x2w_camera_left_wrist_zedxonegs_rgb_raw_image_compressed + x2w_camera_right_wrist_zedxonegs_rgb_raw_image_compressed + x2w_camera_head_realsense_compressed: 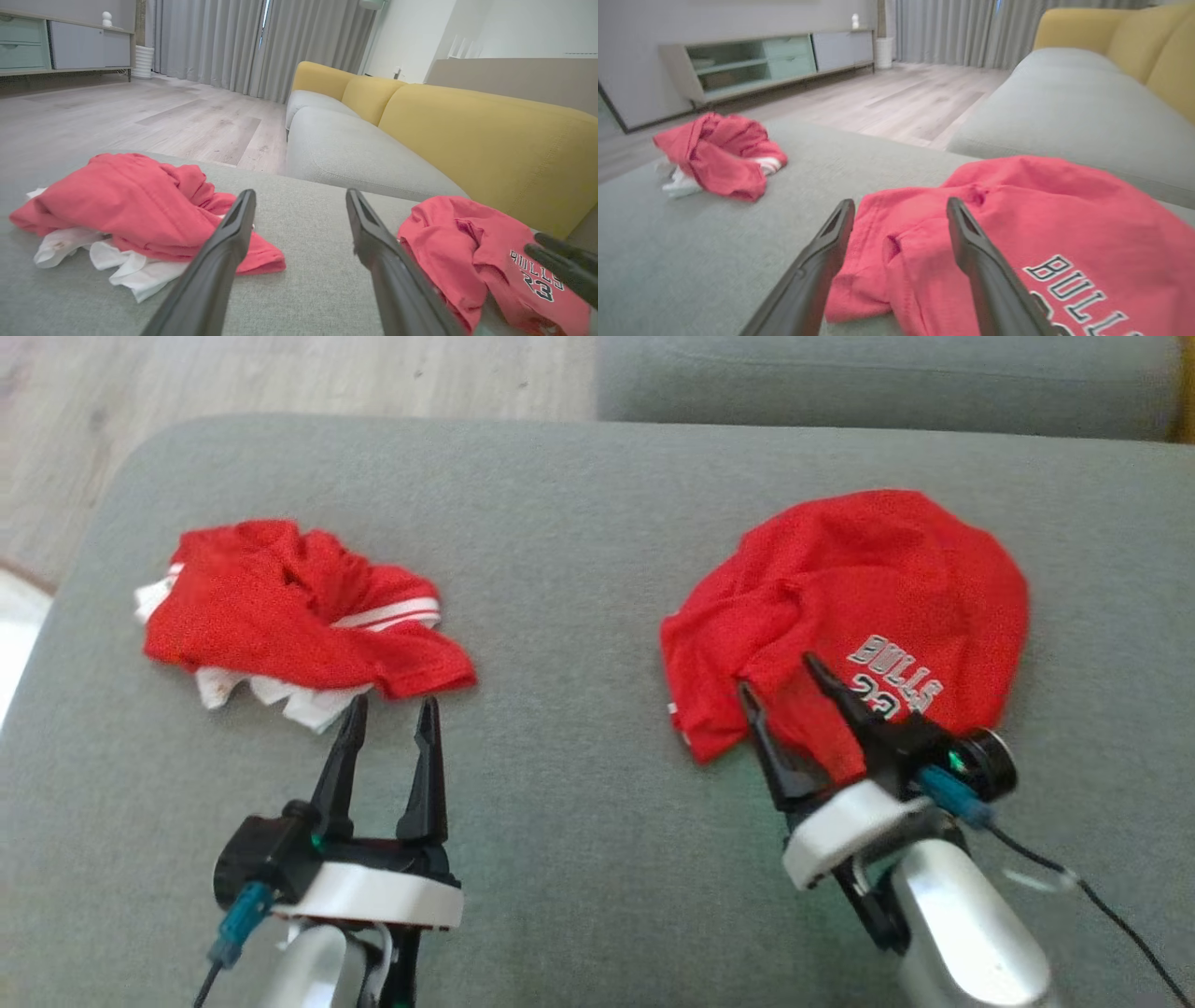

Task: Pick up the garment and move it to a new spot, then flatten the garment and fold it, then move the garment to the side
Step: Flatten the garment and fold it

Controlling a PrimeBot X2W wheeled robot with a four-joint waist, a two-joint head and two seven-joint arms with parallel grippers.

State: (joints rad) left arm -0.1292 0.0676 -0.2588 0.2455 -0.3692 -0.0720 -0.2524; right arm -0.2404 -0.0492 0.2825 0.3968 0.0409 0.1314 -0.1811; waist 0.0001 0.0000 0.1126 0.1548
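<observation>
From the head: lettered shirt (868,579), red, heaped in a rounded mound on the grey cushion (579,541), white print upright but tilted near its front edge. Well apart to the left of the lettered shirt, striped bundle (280,607): red cloth with a white band, white scraps poking out beneath, on the same cushion. Right claw (777,675) spread wide, both dark fingers lying across the near left edge of the lettered shirt; contact with the cloth impossible to tell. Left claw (393,705) spread too, pinching nothing, far left of the lettered shirt, fingertips just short of the striped bundle. Beyond the lettered shirt, a second grey seat (887,373) and pale wood floor (280,373).

From the left wrist: left claw (300,193) wide apart, bare cushion (303,280) between the fingers. Lettered shirt (467,242) at the lower right, crumpled, print toward the right edge. Dark tips of the right claw (535,243) just beside that print. Striped bundle (117,200) off to the left of the lettered shirt, well apart. Behind the lettered shirt, yellow sofa back (490,140); farther off, grey curtains (233,42).

From the right wrist: right claw (901,204) spread, gripping nothing, one finger over the cushion (691,261) just beside the lettered shirt's hem, the other over the red cloth. Lettered shirt (1064,214) spreading across the lower right, print beside that second finger. Striped bundle (719,154) far left of the lettered shirt. Beyond, a low cabinet (775,60), blurred.
</observation>
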